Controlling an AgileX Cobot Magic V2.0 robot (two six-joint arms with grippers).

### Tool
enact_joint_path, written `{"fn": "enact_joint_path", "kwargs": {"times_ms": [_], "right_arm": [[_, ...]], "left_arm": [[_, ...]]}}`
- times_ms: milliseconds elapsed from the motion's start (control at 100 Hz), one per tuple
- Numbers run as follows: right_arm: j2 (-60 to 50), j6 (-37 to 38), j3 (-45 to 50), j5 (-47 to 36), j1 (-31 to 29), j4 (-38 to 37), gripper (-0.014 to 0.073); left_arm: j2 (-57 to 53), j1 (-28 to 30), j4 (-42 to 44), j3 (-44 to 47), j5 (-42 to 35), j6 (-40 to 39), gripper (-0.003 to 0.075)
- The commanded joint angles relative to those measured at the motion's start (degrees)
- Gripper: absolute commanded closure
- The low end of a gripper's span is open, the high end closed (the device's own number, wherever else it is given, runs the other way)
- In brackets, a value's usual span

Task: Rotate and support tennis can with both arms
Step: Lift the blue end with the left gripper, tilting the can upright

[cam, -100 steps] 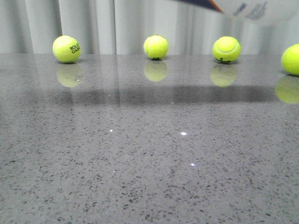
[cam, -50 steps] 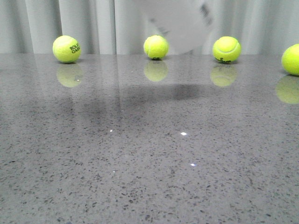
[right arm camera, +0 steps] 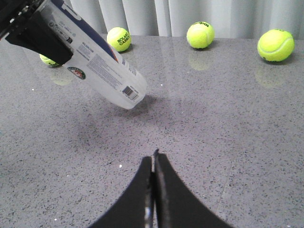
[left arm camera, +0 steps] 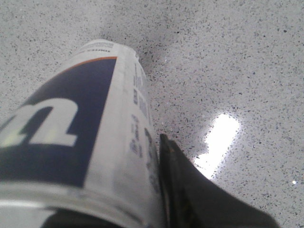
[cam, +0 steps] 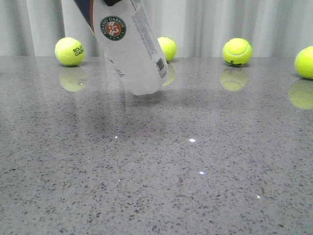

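The tennis can is a white tube with a navy band and a round Roland Garros logo. It hangs tilted at the left centre, its lower end close over the grey table. My left gripper is shut on the can's upper part. In the left wrist view one black finger presses against the can, and the other finger is hidden behind it. The can also shows in the right wrist view. My right gripper is shut and empty over the table, apart from the can beyond its fingers.
Several yellow-green tennis balls lie along the back of the table: one at the left, one partly behind the can, one right of centre and one at the right edge. A pale curtain hangs behind them.
The can has swung from the upper right edge of the front view down and to the left. It now hangs tilted with its logo facing the camera.
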Motion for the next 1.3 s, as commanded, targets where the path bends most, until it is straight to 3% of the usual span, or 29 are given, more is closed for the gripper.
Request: {"fn": "enact_joint_path", "kwargs": {"times_ms": [0, 120, 220, 420, 550, 990, 1290], "right_arm": [[0.58, -0.53, -1.42, -3.97, -0.22, 0.64, 0.0663], [0.58, -0.53, -1.42, -3.97, -0.22, 0.64, 0.0663], [0.58, -0.53, -1.42, -3.97, -0.22, 0.64, 0.0663], [0.58, -0.53, -1.42, -3.97, -0.22, 0.64, 0.0663], [0.58, -0.53, -1.42, -3.97, -0.22, 0.64, 0.0663], [0.58, -0.53, -1.42, -3.97, -0.22, 0.64, 0.0663], [0.58, -0.53, -1.42, -3.97, -0.22, 0.64, 0.0663]], "left_arm": [[-1.93, -0.28, -0.51, -1.75, 1.26, -0.74, 0.0738], [-1.93, -0.28, -0.51, -1.75, 1.26, -0.74, 0.0726], [-1.80, -0.28, -0.51, -1.75, 1.26, -0.74, 0.0650], [-1.80, -0.06, -0.51, -1.75, 1.26, -0.74, 0.0342], [-1.80, -0.06, -0.51, -1.75, 0.85, -0.74, 0.0211], [-1.80, -0.20, -6.27, -2.95, -0.16, -0.74, 0.0204], [-1.67, -4.21, -12.03, -7.54, 0.48, -0.74, 0.0204]]}}
